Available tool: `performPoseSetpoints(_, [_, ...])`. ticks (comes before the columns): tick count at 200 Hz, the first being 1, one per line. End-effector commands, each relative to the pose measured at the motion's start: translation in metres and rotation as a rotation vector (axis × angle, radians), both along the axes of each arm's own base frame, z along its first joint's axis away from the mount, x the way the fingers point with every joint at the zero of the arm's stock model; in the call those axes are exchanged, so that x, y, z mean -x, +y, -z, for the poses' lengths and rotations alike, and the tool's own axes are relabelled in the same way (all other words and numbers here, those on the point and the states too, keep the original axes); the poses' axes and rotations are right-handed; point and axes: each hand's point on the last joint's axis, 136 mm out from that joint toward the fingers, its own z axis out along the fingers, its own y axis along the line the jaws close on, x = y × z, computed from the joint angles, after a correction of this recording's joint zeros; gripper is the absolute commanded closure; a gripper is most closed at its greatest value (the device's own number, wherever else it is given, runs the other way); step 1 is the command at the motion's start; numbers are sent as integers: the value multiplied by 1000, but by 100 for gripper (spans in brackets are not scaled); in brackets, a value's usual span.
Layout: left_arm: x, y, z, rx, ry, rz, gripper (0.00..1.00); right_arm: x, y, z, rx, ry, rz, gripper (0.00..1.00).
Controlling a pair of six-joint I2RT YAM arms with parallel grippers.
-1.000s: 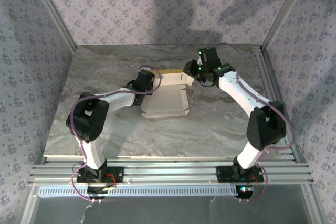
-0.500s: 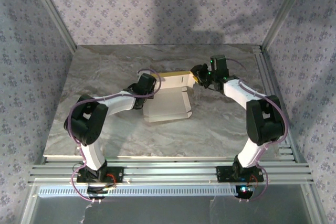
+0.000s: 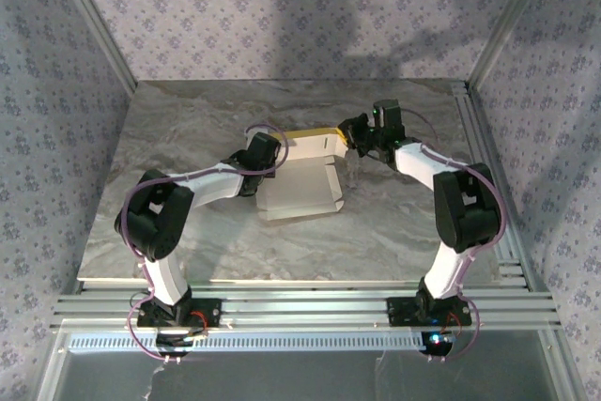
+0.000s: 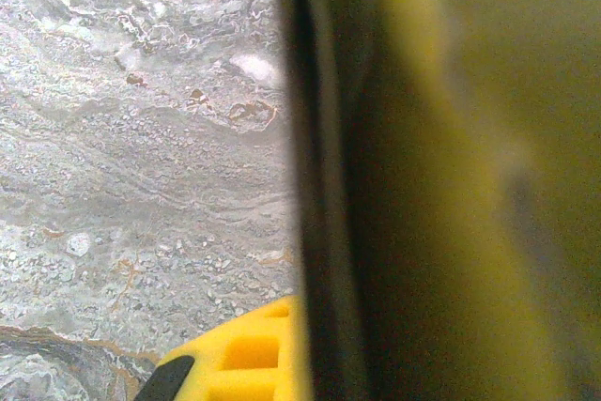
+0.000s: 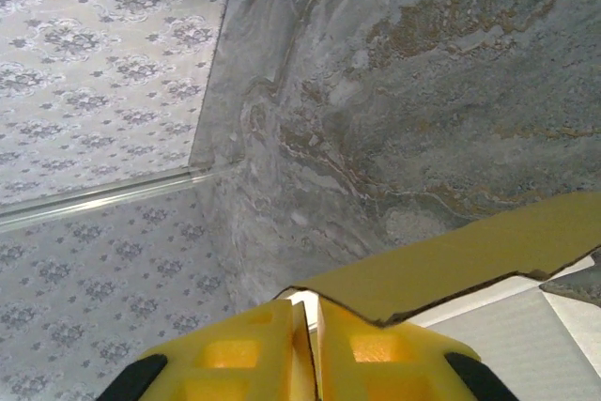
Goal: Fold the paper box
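Right wrist view: right hand (image 5: 305, 324) pinches the box (image 5: 451, 260) by its flap; left hand (image 3: 266, 164) pinches the opposite edge. Fold slowly along the crease.

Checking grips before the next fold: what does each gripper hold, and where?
The paper box: left gripper pinches its left edge, right gripper the right corner of its raised yellow flap.

Part-folded, the paper box (image 3: 299, 185) lay around the middle of the table (image 3: 188, 232), somewhat nearer its far edge, white face up. Its far flap stood raised, showing a yellow strip along the top. Its near corners were cut at a slant.
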Motion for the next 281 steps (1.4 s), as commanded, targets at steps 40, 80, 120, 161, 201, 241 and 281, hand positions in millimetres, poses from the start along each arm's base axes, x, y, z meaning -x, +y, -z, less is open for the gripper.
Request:
performPoseSetpoints(40, [-2,-8,-11,-16,-20,7,100,7,16,12,-6,26,-34,90])
performPoseSetpoints(80, [-3,-10,-14,-26,-32,22,100,6,36,-1,-9,-7,-101,90])
performPoseSetpoints(120, [-4,-6,-15,-56,-34,24,100,38,21,-12,21,14,-125,65])
performPoseSetpoints(161, [-9,-4,-16,-79,-43,31,100,64,-28,-44,167,-56,-69,57])
performPoseSetpoints(201, [-11,-6,-21,-81,-57,46,100,28,-14,-56,147,-70,-109,59])
performPoseSetpoints(241, [-11,-7,-19,-84,-52,49,100,18,2,-37,172,-17,-145,62])
performPoseSetpoints(281, [-12,-7,-16,-83,-51,50,100,15,18,-26,162,-1,-165,62])
